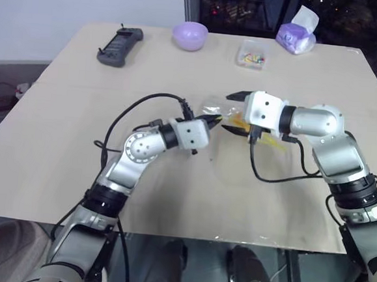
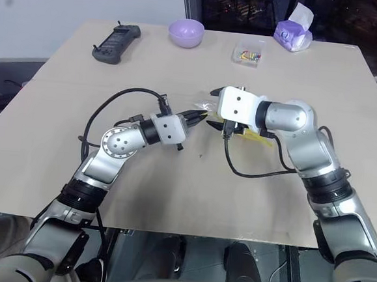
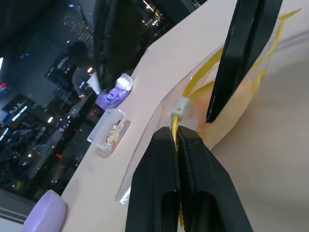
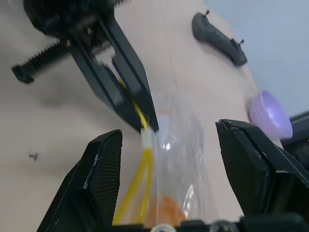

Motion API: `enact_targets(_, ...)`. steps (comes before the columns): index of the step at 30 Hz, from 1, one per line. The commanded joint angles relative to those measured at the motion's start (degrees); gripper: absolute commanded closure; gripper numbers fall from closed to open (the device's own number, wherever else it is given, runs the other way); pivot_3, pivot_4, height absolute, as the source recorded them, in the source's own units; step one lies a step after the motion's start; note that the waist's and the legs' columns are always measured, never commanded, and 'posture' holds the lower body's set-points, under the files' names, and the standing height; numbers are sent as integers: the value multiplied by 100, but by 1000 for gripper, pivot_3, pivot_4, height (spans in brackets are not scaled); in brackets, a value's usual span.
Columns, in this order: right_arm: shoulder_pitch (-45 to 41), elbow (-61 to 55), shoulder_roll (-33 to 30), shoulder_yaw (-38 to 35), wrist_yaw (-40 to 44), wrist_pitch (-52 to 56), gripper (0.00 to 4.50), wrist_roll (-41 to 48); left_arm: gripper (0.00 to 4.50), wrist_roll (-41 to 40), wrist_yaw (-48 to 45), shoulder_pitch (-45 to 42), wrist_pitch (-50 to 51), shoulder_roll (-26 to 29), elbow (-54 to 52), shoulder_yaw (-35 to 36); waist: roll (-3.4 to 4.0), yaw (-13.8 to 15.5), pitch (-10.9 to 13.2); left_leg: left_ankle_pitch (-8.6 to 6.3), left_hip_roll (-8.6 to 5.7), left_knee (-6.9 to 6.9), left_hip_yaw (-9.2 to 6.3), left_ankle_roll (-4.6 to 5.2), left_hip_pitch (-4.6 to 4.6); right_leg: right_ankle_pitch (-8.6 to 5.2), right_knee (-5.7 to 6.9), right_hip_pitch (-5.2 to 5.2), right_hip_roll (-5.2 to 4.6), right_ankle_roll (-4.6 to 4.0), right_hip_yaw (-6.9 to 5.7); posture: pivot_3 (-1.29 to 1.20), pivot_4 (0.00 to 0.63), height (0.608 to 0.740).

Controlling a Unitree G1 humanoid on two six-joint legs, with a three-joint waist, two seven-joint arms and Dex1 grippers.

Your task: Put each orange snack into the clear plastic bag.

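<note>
At mid-table, we see the left gripper [image 3: 177, 140] clamped on the yellow seal strip of the clear plastic bag [image 4: 181, 145], while the right gripper [image 4: 169, 145] stands with its jaws apart around the bag's mouth. The orange snack [image 4: 166, 209] already sits inside. The danger, as we read it: the right fingers could snag the thin film and pull the strip free, spilling the snack onto the table [image 1: 67, 105].
</note>
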Motion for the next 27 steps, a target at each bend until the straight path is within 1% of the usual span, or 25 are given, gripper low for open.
enact_targets(1, -139, 3, 13, -48, -92, -177, 1139, -88, 4500, 50, 9, -44, -220, 52, -217, -20, 0, 0, 0, 0, 0, 0, 0, 0, 0, 0, 0, 0, 0, 0, 0, 0, 150, 740)
enact_targets(2, -134, 13, 22, -50, -89, -190, 1139, -100, 4500, 58, 13, -39, -237, 58, -217, -24, 0, 1, 0, 0, 0, 0, 0, 0, 0, 0, 0, 0, 0, 0, 0, 0, 150, 740)
enact_targets(3, -128, 23, 28, -53, -82, -202, 1380, -105, 4500, 81, 16, -33, -260, 66, -213, -35, 0, 1, 0, 0, 0, 0, 0, 0, 0, 0, 0, 0, 0, 0, 0, 0, 150, 740)
enact_targets(5, -118, 39, 37, -59, -74, -222, 1980, -121, 4500, 100, 27, -9, -272, 70, -212, -42, 0, 0, 0, 0, 0, 0, 0, 0, 0, 0, 0, 0, 0, 0, 0, 0, 150, 740)
enact_targets(6, -118, 54, 38, -61, -77, -232, 2371, -130, 4500, 103, 32, -1, -272, 70, -211, -43, 0, 0, 0, 0, 0, 0, 0, 0, 0, 0, 0, 0, 0, 0, 0, 0, 150, 740)
enact_targets(7, -124, 83, 33, -59, -93, -247, 2868, -153, 4500, 101, 37, 5, -268, 71, -212, -41, 0, -3, 0, 0, 0, 0, 0, 0, 0, 0, 0, 0, 0, 0, 0, 0, 150, 740)
enact_targets(15, -133, 163, 23, -43, -96, -313, 2868, -209, 4500, 111, 63, 51, -252, 97, -239, -55, 0, -3, 0, 0, 0, 0, 0, 1, 1, 0, 0, 0, 0, 0, 0, 0, 150, 740)
enact_targets(17, -119, 171, 9, -42, -79, -324, 3386, -213, 4500, 110, 62, 68, -245, 104, -250, -52, 0, -4, 0, 0, 0, 0, 0, 1, 1, 0, 0, 0, 0, 0, 0, 0, 150, 740)
enact_targets(18, -117, 177, 5, -43, -76, -330, 3746, -215, 4500, 110, 62, 75, -243, 107, -252, -53, 0, -4, 0, 0, 0, 0, 0, 0, 1, 0, 0, 0, 0, 0, 0, 0, 150, 740)
enact_targets(19, -120, 186, 0, -50, -78, -337, 4288, -222, 4500, 112, 64, 81, -240, 111, -252, -54, 0, -4, 0, 0, 0, 0, 0, 0, 1, 0, 0, 0, 0, 0, 0, 0, 150, 740)
enact_targets(20, -124, 192, -2, -56, -81, -341, 4467, -228, 4500, 113, 65, 86, -238, 112, -252, -55, 0, -3, 0, 0, 0, 0, 0, 1, 1, 0, 0, 0, 0, 0, 0, 0, 150, 740)
enact_targets(27, -173, 173, 5, -88, -101, -325, 4467, -244, 4500, 122, 63, 75, -253, 129, -185, -52, 0, -3, 0, 0, 0, 0, 0, 1, 1, 0, 0, 0, 0, 0, 0, 0, 150, 740)
